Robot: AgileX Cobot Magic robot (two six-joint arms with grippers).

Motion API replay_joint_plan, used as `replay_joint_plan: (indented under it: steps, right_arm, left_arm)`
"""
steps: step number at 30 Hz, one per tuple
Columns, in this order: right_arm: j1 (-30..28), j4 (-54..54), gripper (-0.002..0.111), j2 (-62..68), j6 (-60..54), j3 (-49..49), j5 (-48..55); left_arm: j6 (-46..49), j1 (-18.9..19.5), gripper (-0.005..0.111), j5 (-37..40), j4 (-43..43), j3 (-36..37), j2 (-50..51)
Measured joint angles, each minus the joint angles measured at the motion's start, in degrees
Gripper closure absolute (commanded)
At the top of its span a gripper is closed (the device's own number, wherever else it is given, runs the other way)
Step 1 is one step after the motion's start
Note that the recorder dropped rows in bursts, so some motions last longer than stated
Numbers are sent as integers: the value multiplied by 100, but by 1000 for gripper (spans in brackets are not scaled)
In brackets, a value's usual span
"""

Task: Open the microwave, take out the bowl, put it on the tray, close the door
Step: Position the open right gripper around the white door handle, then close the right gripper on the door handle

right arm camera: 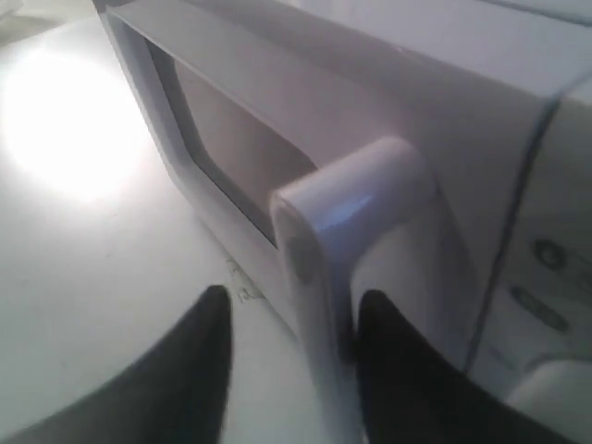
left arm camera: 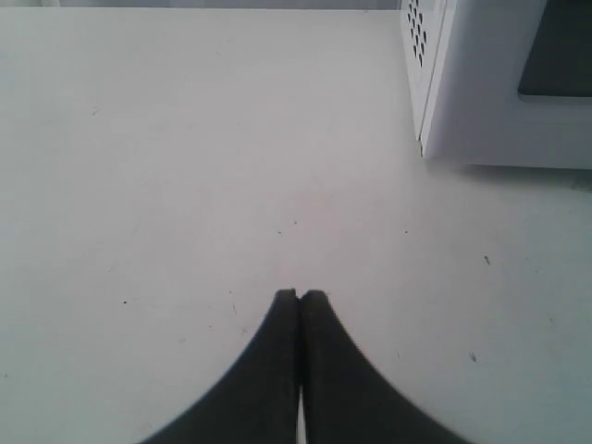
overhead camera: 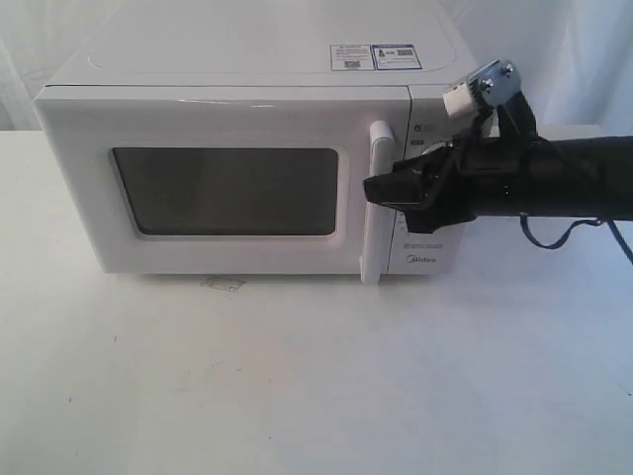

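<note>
White table (overhead camera: 316,396), matte, few dark specks (left arm camera: 487,260) scattered. Microwave (overhead camera: 227,178) stands directly on it, toward 12 o'clock of exterior view. Small pale scrap (overhead camera: 223,284), maybe sticker, too blurred to tell, lies flat at microwave's 6 o'clock, just beside front edge.

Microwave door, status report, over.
Right gripper open, astride door handle, not clamped. Left gripper shut, high over table. Door closed, nothing blocking it.
</note>
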Motion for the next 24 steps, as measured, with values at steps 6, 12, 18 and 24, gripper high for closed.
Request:
replay_joint_plan:
  steps: [6,12,18,24]
  right_arm:
    - [-3,-926,108,-423,303,153,-261]
    - [10,-777,89,-627,299,218,11]
    - [10,-528,51,-627,-570,218,-109]
    - [38,33,51,-193,-1016,254,222]
  left_arm:
    - [0,0,107,0,0,0,0]
    - [0,0,107,0,0,0,0]
    - [0,0,107,0,0,0,0]
    - [0,0,107,0,0,0,0]
